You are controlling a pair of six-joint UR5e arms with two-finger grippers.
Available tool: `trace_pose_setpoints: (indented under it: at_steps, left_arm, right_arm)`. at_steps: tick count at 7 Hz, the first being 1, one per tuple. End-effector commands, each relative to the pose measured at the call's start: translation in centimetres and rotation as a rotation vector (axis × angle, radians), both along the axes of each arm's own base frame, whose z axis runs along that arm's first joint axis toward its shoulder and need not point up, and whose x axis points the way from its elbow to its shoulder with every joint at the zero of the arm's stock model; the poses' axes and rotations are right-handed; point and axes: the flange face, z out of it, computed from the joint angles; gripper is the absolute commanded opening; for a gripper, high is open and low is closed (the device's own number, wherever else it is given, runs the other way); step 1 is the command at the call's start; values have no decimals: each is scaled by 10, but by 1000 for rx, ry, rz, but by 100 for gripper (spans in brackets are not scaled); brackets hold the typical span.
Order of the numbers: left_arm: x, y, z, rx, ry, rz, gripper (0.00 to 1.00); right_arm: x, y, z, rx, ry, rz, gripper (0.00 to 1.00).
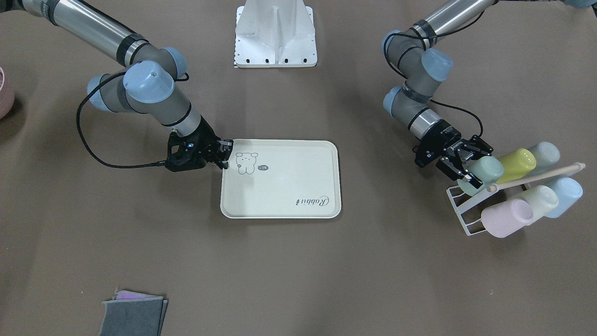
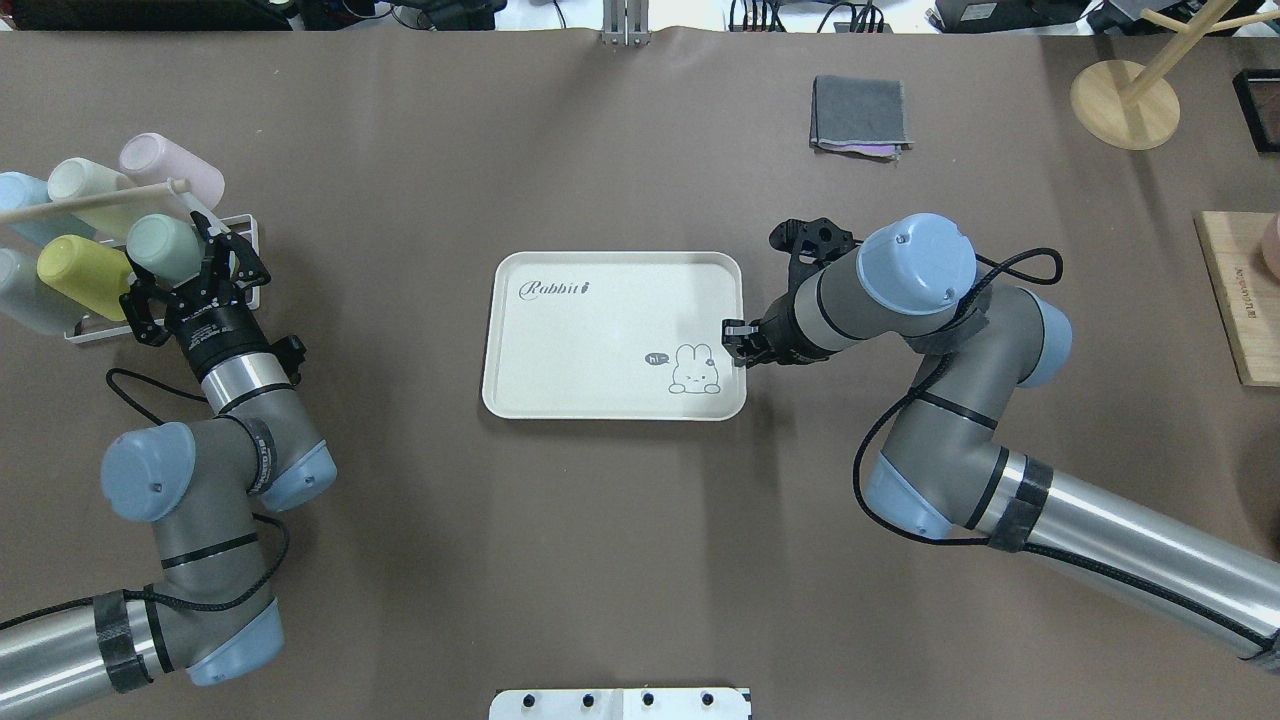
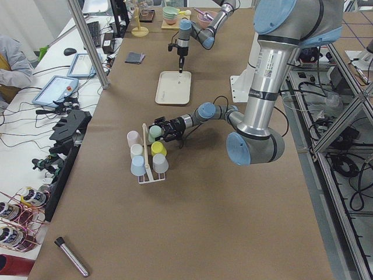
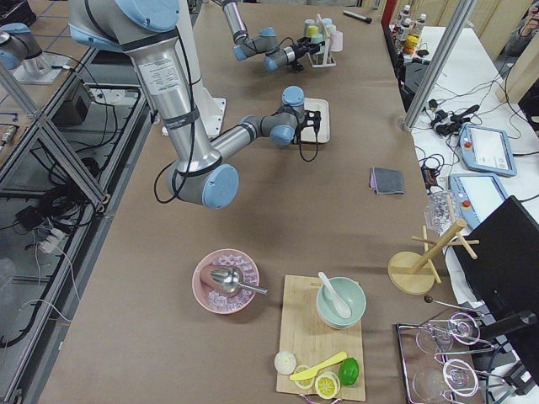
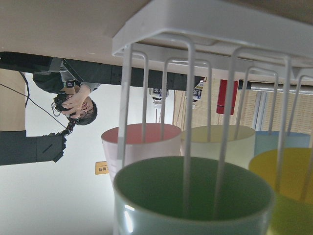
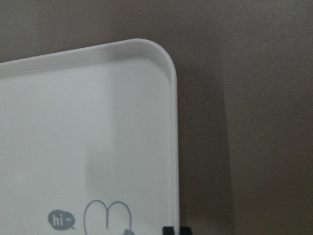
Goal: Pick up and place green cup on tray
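The green cup [image 1: 482, 170] [image 2: 165, 247] hangs upside down on a white wire rack [image 1: 459, 205], at the end of a row of cups. My left gripper [image 1: 475, 165] [image 2: 175, 262] is open, with one finger on each side of the cup's mouth end. The left wrist view looks into that mouth [image 5: 195, 196] with rack wires across it. The cream tray [image 1: 289, 172] [image 2: 600, 340] lies flat mid-table with nothing on it. My right gripper [image 1: 226, 156] [image 2: 733, 345] is shut on the tray's rim beside the rabbit drawing; its tips [image 6: 175, 230] straddle that rim.
The rack also holds a yellow-green cup [image 1: 515, 165], a pink cup [image 1: 506, 217], a cream cup [image 1: 541, 200] and a blue cup [image 1: 564, 196], with a wooden rod [image 1: 536, 177] across them. Folded grey cloths [image 1: 133, 315] lie far off. A person shows in the left wrist view.
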Motion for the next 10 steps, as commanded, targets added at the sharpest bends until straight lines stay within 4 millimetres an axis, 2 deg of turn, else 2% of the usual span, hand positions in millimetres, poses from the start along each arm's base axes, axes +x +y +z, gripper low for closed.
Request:
trace_pose_setpoints:
  at_steps: [1,2,5,6,7,8,9,10]
  left_arm:
    - [-4,2,-11,4,8,0,19]
    - [-9,7,-36,16,36,4,15]
    - [-60,26,-66,17,40,-3,16]
    - [-75,34,-89,23,79,-4,16]
    - [-92,51,-120,2,151,-4,16]
    - [-91,79,-148,-81,322,-1,16]
    - [-81,108,-178,-118,593,-36,16]
    - [-54,123,-215,-128,901,-113,16]
  right_arm:
    - [0,0,1,-9,0,4,71]
    - [1,0,-1,-8,-3,6,100]
    - [12,-10,-6,-7,-12,26,100]
    - [19,-16,-8,-6,-18,35,100]
    - [26,-23,-12,-3,-24,51,100]
    - [48,-37,-15,1,-32,83,100]
    - [93,-56,-9,-10,-30,132,100]
    - [145,-62,1,-40,-3,163,100]
